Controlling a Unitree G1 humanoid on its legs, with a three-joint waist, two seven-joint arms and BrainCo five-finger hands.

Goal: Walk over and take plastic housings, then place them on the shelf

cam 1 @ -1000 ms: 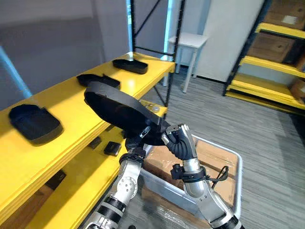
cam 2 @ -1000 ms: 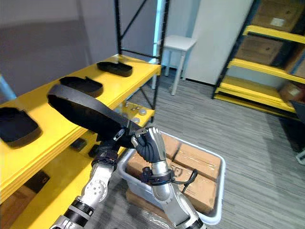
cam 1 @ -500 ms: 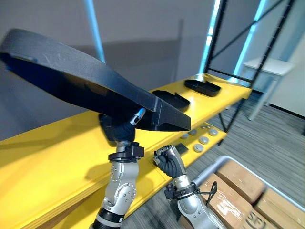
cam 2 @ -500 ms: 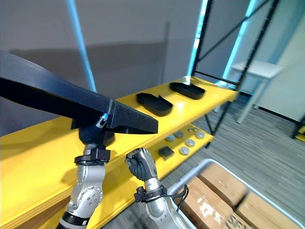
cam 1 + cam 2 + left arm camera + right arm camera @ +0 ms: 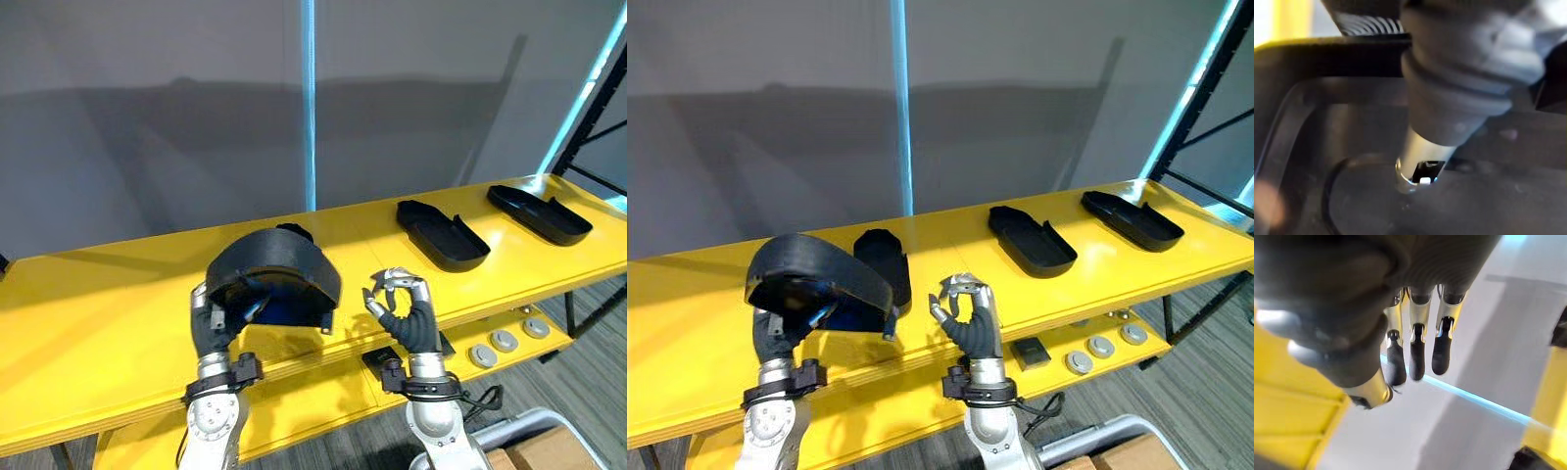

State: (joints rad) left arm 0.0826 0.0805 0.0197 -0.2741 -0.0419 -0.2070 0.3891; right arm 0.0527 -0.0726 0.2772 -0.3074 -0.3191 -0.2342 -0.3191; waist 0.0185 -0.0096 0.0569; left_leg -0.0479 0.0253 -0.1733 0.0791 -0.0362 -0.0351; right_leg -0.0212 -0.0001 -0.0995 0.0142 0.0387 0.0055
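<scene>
Gripping the near rim of a black plastic housing [image 5: 279, 277], the left hand [image 5: 214, 325] has its fingers curled round that rim. The housing is held tilted over the near left part of the yellow shelf [image 5: 98, 304], with its hollow side facing near. Whether its far edge touches the top board cannot be told. In the left wrist view the housing's dark inner wall lies directly past the hand, with one finger resting against it.

The right hand [image 5: 406, 313] is raised just right of the held housing, apart from it, at the near edge of the top board. Its fingers are curled inward with the tips close to the thumb, and they pinch nothing.

A second housing [image 5: 884, 259] lies on the top board just beyond the held one. A third housing [image 5: 441, 233] lies further right, and a fourth housing [image 5: 539, 212] lies near the right end of the board. All three rest flat and well apart from both hands.

On the lower board [image 5: 313, 390], a small black block [image 5: 1030, 352] lies near the right wrist. Three round silver discs [image 5: 505, 340] lie in a row to its right. A vertical blue light strip [image 5: 309, 98] runs up the grey wall [image 5: 147, 117] beyond the shelf.
</scene>
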